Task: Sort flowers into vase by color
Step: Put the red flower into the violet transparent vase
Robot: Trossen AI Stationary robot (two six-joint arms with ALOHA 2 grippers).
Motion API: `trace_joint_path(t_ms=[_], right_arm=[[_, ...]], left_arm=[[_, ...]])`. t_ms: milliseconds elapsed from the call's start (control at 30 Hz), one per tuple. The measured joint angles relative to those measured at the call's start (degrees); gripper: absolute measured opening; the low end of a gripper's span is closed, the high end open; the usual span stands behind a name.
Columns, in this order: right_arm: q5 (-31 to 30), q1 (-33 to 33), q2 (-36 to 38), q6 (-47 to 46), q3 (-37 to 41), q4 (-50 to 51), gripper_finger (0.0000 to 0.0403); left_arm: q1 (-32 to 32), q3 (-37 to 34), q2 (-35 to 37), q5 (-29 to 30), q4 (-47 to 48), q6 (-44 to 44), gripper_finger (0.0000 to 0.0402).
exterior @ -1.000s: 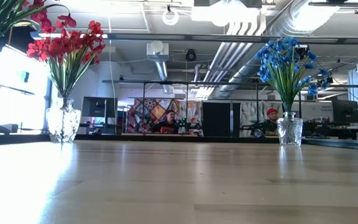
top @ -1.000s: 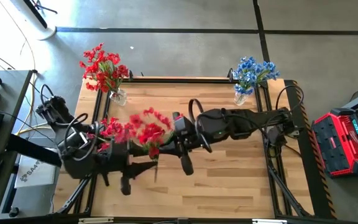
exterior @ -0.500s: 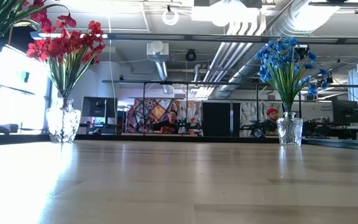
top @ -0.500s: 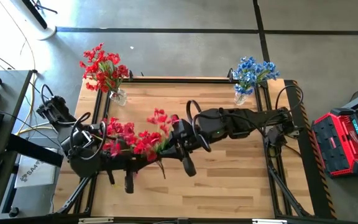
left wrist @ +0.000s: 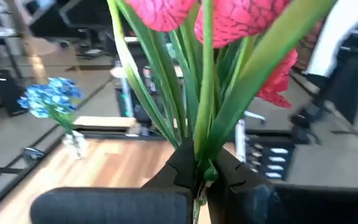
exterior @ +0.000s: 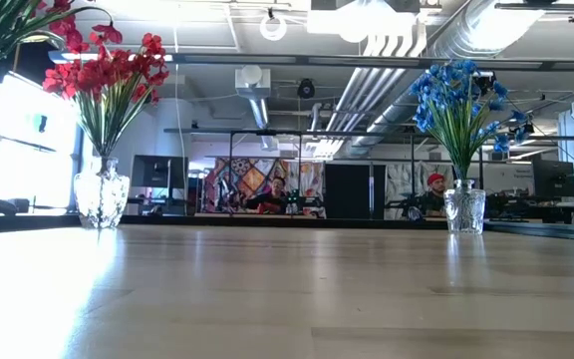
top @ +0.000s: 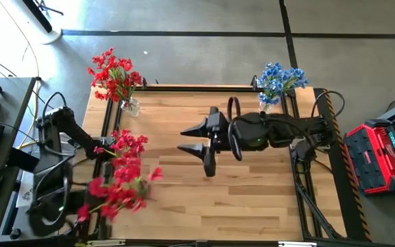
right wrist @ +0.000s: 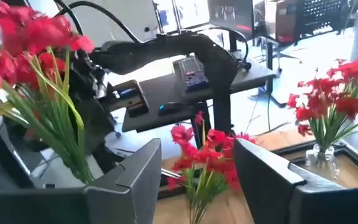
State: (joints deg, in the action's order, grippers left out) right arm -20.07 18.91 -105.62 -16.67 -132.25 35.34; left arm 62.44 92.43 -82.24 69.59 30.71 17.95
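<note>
Stems of red flowers (left wrist: 199, 93) pinched btwn left claw (left wrist: 202, 171).

Red blooms (left wrist: 229, 18) run off the left wrist view's edge. From above, the held bunch (top: 118, 182) blurs and covers the left gripper. The table (exterior: 287, 294) is featureless in the low view; background people too small to tell.

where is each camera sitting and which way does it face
High: overhead, straight down on table; both arms show.
Low: table height, level toward the room; no arm shows.
Left wrist: on left arm, past its gripper shut on red stems.
Right wrist: on right arm, past open gripper.
Shared: red vase.
</note>
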Motion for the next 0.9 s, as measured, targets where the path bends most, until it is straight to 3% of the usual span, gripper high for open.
trace_joint_path(t_ms=[200,433,700,900], right_arm=[[0.09,-0.51,0.19,-1.48,0.00,2.79,0.0187],[-0.80,-0.56,0.21,-2.41,0.00,3.23,0.0183],[-1.13,-0.54,0.20,-2.90,0.00,4.30,0.0184],[-1.40,-0.54,0.04,-5.14,0.00,6.72,0.0184]], left_arm=[[7.43,-4.12,-1.69,2.94,7.83,2.92,0.0001],[15.11,-16.21,-1.73,19.93,10.12,26.04,0.0000],[15.17,-28.97,-1.39,18.94,9.97,36.27,0.0000],[15.17,-34.50,-0.54,17.94,10.61,42.89,0.0000]])
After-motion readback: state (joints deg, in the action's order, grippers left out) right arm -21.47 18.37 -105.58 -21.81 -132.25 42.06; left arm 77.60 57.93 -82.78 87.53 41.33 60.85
